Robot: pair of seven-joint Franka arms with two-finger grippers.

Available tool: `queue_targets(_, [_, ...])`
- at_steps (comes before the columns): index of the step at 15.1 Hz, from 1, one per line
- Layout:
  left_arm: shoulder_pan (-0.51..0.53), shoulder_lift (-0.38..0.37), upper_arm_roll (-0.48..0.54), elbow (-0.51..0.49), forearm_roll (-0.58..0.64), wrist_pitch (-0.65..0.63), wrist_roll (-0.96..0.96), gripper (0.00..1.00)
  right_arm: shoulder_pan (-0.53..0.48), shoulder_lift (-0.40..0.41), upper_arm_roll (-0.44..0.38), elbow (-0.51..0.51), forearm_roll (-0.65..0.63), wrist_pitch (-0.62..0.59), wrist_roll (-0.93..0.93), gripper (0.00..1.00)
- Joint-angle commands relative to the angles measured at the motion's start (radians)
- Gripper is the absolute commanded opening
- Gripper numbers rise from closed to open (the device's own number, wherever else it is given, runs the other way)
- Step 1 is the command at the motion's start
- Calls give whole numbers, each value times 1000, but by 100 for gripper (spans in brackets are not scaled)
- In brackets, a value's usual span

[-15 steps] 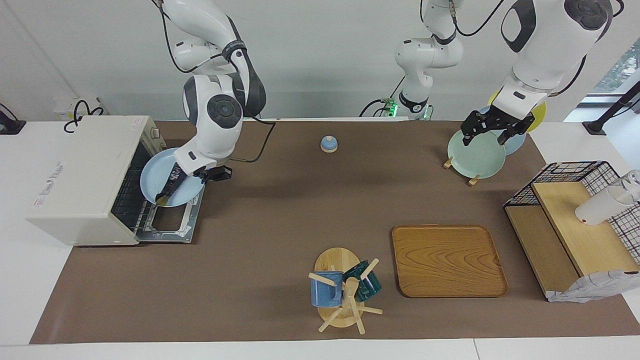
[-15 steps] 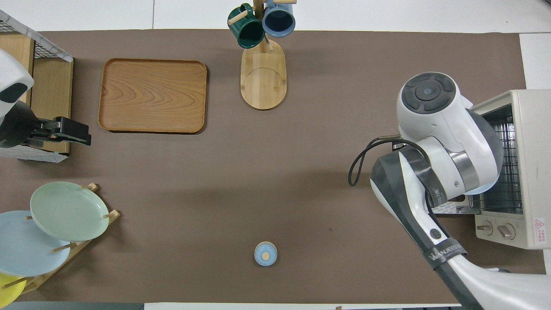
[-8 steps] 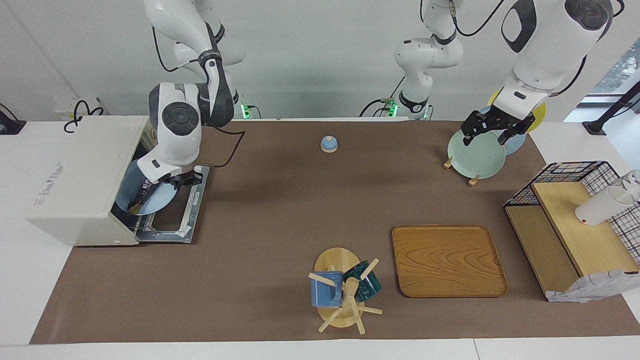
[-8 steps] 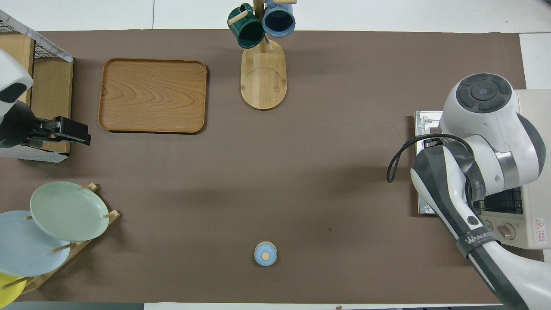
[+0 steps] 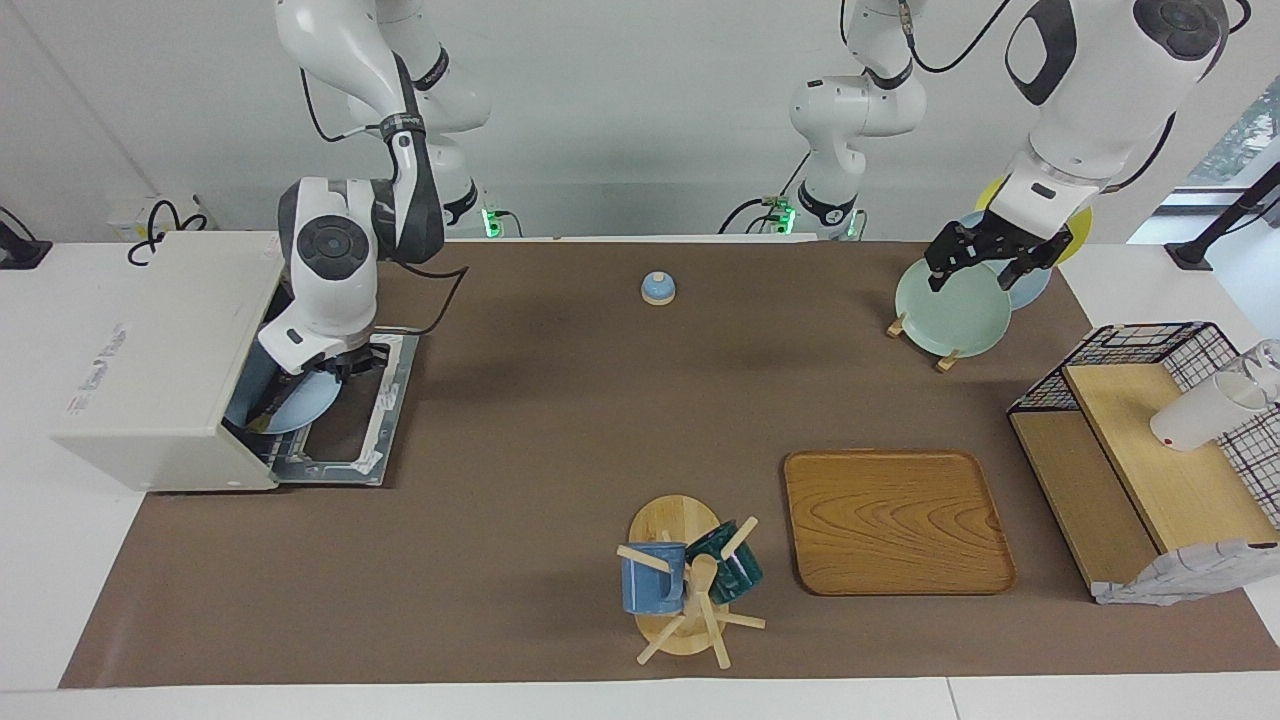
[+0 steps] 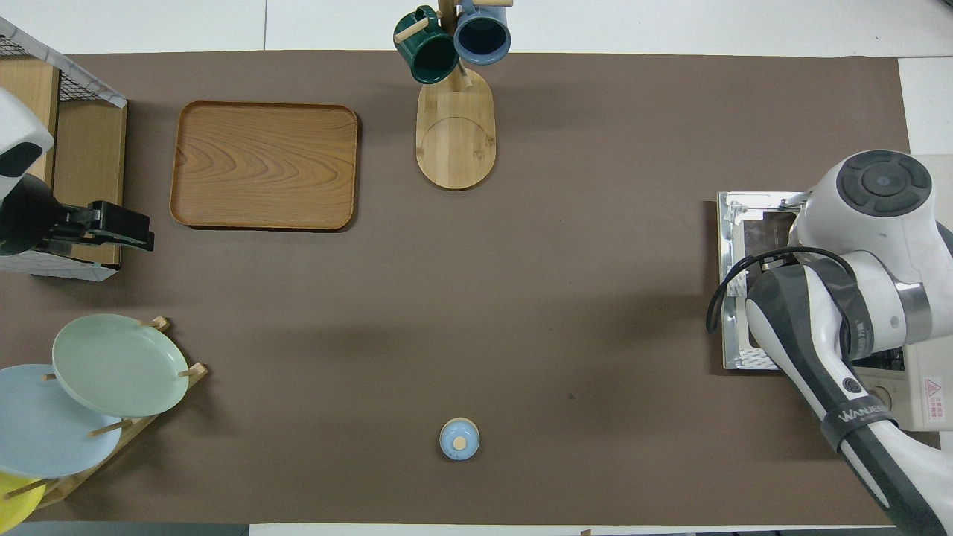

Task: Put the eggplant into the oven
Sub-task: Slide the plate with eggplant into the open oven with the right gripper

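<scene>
The cream-white oven (image 5: 160, 350) stands at the right arm's end of the table, its door (image 5: 365, 425) open and lying flat; it also shows in the overhead view (image 6: 927, 387). My right gripper (image 5: 335, 368) is over the open door, shut on the rim of a light blue plate (image 5: 300, 408). The plate is tilted and partly inside the oven's mouth. The dark eggplant (image 5: 262, 410) lies on it, mostly in view at the oven's mouth. In the overhead view my right arm (image 6: 856, 298) hides the plate and the eggplant. My left gripper (image 5: 985, 268) waits, open and empty, high beside the plate rack.
A plate rack with a green plate (image 5: 950, 310) stands at the left arm's end. A small blue knobbed lid (image 5: 657, 288) lies near the robots. A wooden tray (image 5: 895, 520), a mug tree (image 5: 690, 580) and a wire shelf (image 5: 1150, 440) are farther out.
My right gripper has carried the blue plate with the eggplant from over the open door into the oven's mouth. The left arm has not moved.
</scene>
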Motion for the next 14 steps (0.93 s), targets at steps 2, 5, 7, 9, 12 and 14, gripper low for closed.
queue_targets(2, [7,-7,-4,-5,17,-6,-4,100,-46,-21,15,-43,5,30,-31,0])
queue_targets(5, [7,-7,-4,-5,17,-6,-4,100,-46,-21,15,-43,40,27,-33,4])
queue_targets(7, [7,-7,-4,-5,17,-6,-4,100,-44,-21,15,-43,47,16,-31,6])
queue_targets(9, [7,-7,-4,-5,17,-6,-4,100,-37,-21,17,-38,48,13,-31,7])
queue_targets(12, [7,-7,-4,-5,17,-6,-4,100,-35,-19,17,-29,71,13,-34,12])
queue_targets(14, [7,-7,-4,-5,17,-8,-4,100,-34,-22,17,-27,71,4,-35,13])
